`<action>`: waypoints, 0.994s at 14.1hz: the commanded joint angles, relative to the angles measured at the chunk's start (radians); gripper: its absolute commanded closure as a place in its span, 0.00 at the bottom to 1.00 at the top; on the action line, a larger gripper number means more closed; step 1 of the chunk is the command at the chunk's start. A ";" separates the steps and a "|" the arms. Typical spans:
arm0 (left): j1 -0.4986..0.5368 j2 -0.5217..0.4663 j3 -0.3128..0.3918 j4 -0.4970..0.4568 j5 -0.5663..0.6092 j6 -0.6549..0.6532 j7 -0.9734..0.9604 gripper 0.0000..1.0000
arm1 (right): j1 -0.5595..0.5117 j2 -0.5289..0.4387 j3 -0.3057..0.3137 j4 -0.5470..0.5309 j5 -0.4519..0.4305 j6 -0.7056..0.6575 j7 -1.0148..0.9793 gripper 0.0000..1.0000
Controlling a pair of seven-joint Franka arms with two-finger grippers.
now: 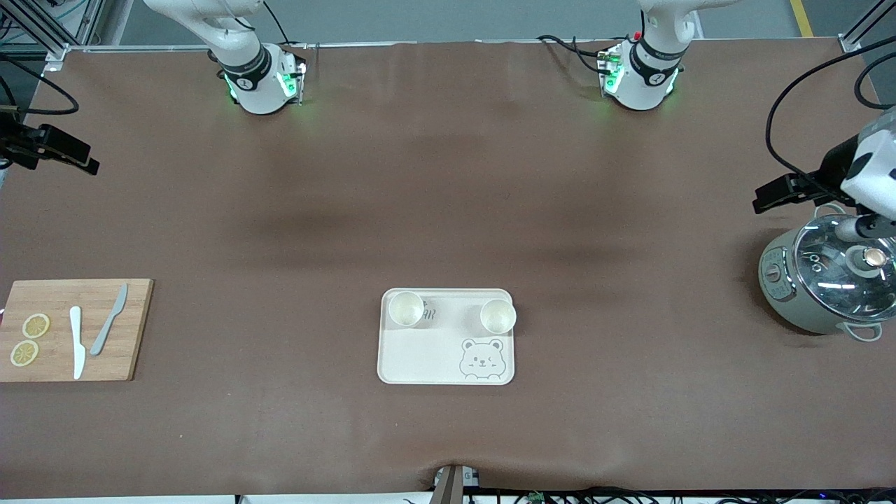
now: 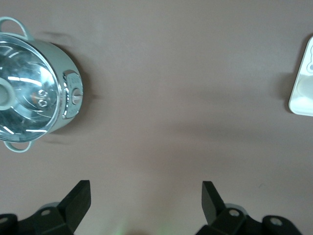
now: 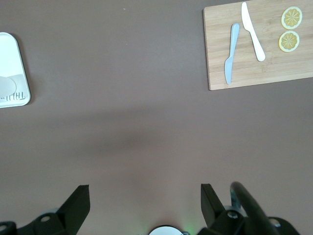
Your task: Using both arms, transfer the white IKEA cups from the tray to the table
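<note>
Two small white cups sit on the cream tray (image 1: 448,350) with a bear drawn on it. The tray lies on the brown desk (image 1: 448,210), near the middle and close to the front camera. If the tray were a clock seen in the front view, one cup (image 1: 406,309) stands at about 10 o'clock and the other cup (image 1: 498,316) at about 2 o'clock. The bear picture is at about 5 o'clock. Both cups stand upright with their round rims up. They are well apart from each other, and nothing is touching them.

The left tool (image 2: 145,198) is up in the air at the left arm's end of the desk, over bare desk just beside a grey pot (image 1: 826,280) with a shiny glass lid. Its two black fingers (image 2: 78,198) are spread wide and hold nothing. A corner of the tray shows at the edge of the left wrist view.

The right tool (image 3: 145,198) is up in the air at the right arm's end of the desk, over bare desk. Its fingers (image 3: 78,200) are spread wide too, and it holds nothing.

A wooden board (image 1: 73,329) lies at the right arm's end of the desk. On it are two lemon slices (image 1: 29,339), a white knife (image 1: 77,343) and a grey knife (image 1: 108,320).
</note>
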 commanded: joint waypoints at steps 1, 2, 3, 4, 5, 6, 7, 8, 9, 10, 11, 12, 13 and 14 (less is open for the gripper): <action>-0.015 0.010 -0.009 -0.016 0.022 0.003 -0.012 0.00 | -0.013 0.007 0.014 0.021 -0.006 -0.019 0.012 0.00; -0.020 0.016 -0.011 -0.024 0.022 0.015 -0.013 0.00 | -0.012 0.007 0.014 0.021 -0.006 -0.019 0.012 0.00; -0.024 0.021 -0.012 -0.048 0.022 0.035 -0.030 0.00 | -0.012 0.008 0.014 0.022 -0.006 -0.019 0.012 0.00; -0.037 0.025 -0.015 -0.076 0.019 0.070 -0.082 0.00 | -0.015 0.008 0.014 0.022 -0.006 -0.019 0.012 0.00; -0.050 0.035 -0.018 -0.103 0.021 0.106 -0.131 0.00 | -0.013 0.008 0.014 0.022 -0.005 -0.019 0.012 0.00; -0.079 0.050 -0.020 -0.117 0.022 0.130 -0.163 0.00 | -0.013 0.008 0.014 0.022 -0.001 -0.019 0.012 0.00; -0.115 0.077 -0.020 -0.117 0.024 0.147 -0.206 0.00 | -0.015 0.008 0.014 0.022 -0.001 -0.019 0.012 0.00; -0.142 0.110 -0.020 -0.114 0.024 0.173 -0.260 0.00 | -0.019 0.008 0.016 0.022 0.002 -0.019 0.012 0.00; -0.181 0.137 -0.020 -0.114 0.022 0.207 -0.317 0.00 | -0.021 0.008 0.016 0.022 0.002 -0.019 0.012 0.00; -0.216 0.168 -0.020 -0.111 0.024 0.239 -0.379 0.00 | -0.022 0.008 0.016 0.022 0.002 -0.019 0.012 0.00; -0.247 0.202 -0.020 -0.107 0.022 0.280 -0.442 0.00 | -0.021 0.010 0.016 0.022 0.002 -0.020 0.012 0.00; -0.283 0.234 -0.020 -0.104 0.019 0.329 -0.504 0.00 | -0.021 0.010 0.016 0.024 0.002 -0.020 0.012 0.00; -0.320 0.272 -0.020 -0.098 0.010 0.388 -0.583 0.00 | -0.022 0.011 0.016 0.024 0.002 -0.019 0.012 0.00; -0.340 0.317 -0.020 -0.072 0.017 0.432 -0.646 0.00 | -0.022 0.013 0.016 0.025 0.002 -0.019 0.012 0.00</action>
